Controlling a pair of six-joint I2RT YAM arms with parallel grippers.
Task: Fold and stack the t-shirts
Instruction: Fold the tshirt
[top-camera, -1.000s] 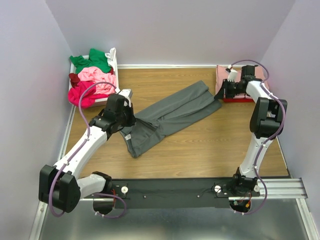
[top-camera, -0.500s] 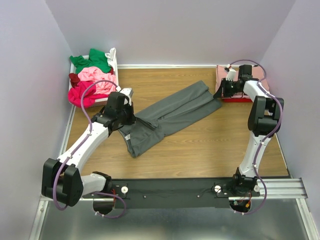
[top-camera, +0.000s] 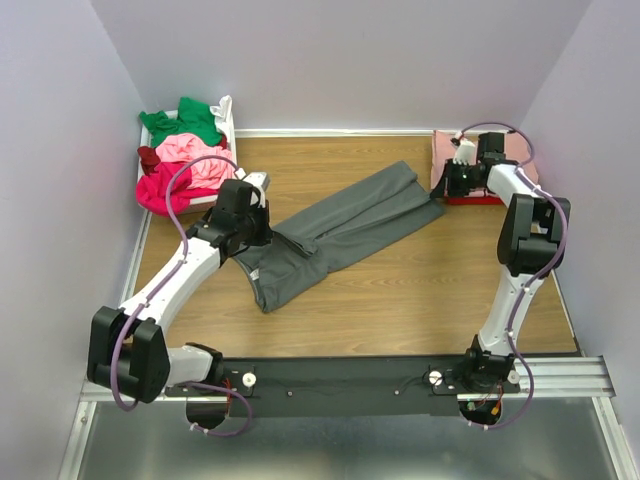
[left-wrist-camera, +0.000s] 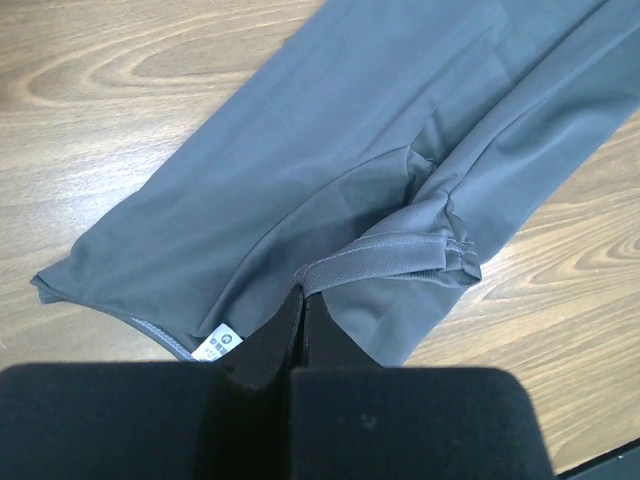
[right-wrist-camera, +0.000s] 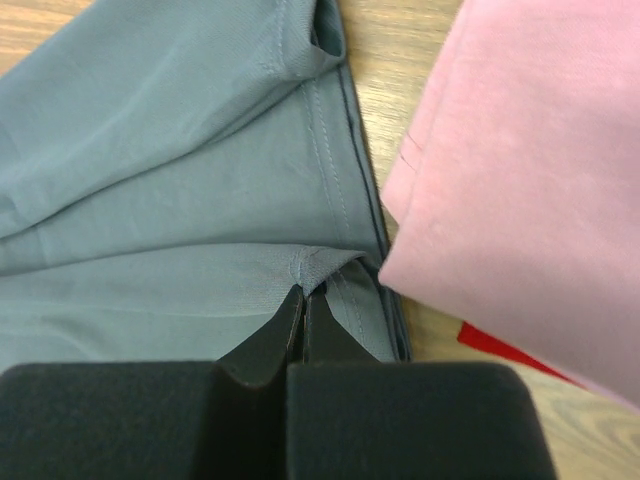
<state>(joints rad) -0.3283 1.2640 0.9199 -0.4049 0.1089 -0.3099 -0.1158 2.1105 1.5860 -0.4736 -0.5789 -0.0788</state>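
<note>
From above, the grey pair of trousers (top-camera: 340, 235) lies slantwise on the table (top-camera: 430, 290). The left gripper (top-camera: 265, 234) is pinched shut on its near end, the right gripper (top-camera: 445, 190) on its far end. The left wrist view shows the jaws closed on the bunched waistband (left-wrist-camera: 385, 262). The right wrist view shows them closed on a hem fold just beside the pink shirt (right-wrist-camera: 500, 170). I think it is better to pull both ends evenly and low, without dragging the pink shirt.
</note>
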